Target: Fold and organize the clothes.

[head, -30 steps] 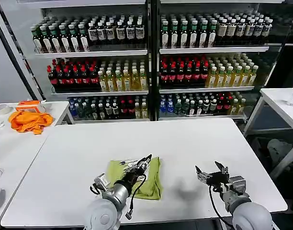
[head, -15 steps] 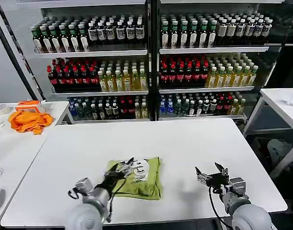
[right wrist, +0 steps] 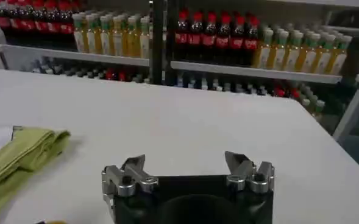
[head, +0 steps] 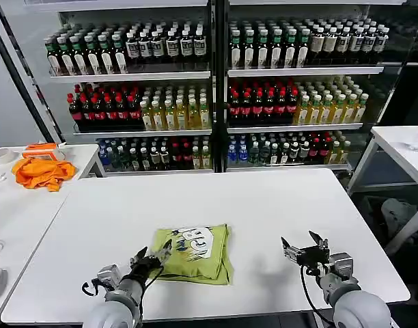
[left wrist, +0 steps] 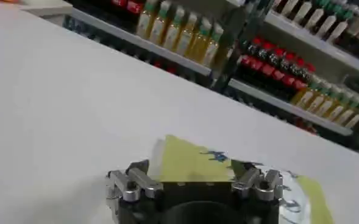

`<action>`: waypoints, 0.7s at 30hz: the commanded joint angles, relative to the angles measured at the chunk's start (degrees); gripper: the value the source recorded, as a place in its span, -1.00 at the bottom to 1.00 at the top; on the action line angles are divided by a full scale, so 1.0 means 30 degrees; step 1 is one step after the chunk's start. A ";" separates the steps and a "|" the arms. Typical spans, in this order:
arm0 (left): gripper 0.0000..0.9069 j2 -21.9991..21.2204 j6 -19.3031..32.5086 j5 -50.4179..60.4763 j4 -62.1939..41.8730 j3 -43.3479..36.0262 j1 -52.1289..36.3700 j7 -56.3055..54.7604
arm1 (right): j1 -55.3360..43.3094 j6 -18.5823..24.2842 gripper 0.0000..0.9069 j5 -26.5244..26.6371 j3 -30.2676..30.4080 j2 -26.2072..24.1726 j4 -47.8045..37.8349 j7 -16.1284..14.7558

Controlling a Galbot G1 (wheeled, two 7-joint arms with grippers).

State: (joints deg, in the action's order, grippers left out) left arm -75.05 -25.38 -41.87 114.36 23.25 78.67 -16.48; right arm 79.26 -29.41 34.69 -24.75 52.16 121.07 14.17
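Head view: the left gripper [head: 153, 258], fingers spread and empty, has withdrawn off the T-shirt [head: 194, 253] toward 7 o'clock, uncovering the white print. The T-shirt lies folded at table [head: 263, 205] centre-front. The right gripper [head: 303, 247], fingers spread, remains parked at 3 o'clock of it. Folding appears complete; only tidying may remain.
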 commanded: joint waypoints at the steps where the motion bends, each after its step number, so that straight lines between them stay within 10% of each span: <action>1: 1.00 -0.0114 0.0084 0.0164 -0.0686 -0.0343 -0.0099 0.0014 | -0.0109 0.0008 1.00 -0.0014 -0.0017 0.0117 0.0011 0.0034; 9: 0.98 -0.0368 0.0114 -0.1139 -0.0888 -0.0584 -0.0531 0.0114 | -0.0005 -0.0019 1.00 -0.0058 -0.0112 0.0361 0.0046 0.0078; 10: 0.84 -0.0383 0.0106 -0.1324 -0.0956 -0.0568 -0.0587 0.0168 | 0.0005 -0.0021 1.00 -0.0055 -0.0122 0.0353 0.0058 0.0082; 13: -0.42 -0.0421 0.0131 -0.2329 -0.1362 -0.0428 -0.0805 0.0239 | -0.0007 -0.0018 1.00 -0.0053 -0.0165 0.0333 0.0065 0.0088; 15: -0.76 -0.0460 0.0124 -0.3494 -0.1462 -0.0253 -0.0857 0.0317 | -0.0005 -0.0022 1.00 -0.0054 -0.0178 0.0337 0.0083 0.0100; 21: -0.96 -0.0648 0.0118 -0.6507 -0.1814 0.0332 -0.0951 0.0627 | 0.0094 -0.0031 1.00 -0.0067 -0.0187 0.0365 0.0141 0.0119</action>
State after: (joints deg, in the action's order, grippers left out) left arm -76.73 -25.09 -48.89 110.45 22.94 76.22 -15.28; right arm 79.50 -29.46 34.52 -25.26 53.10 121.42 14.49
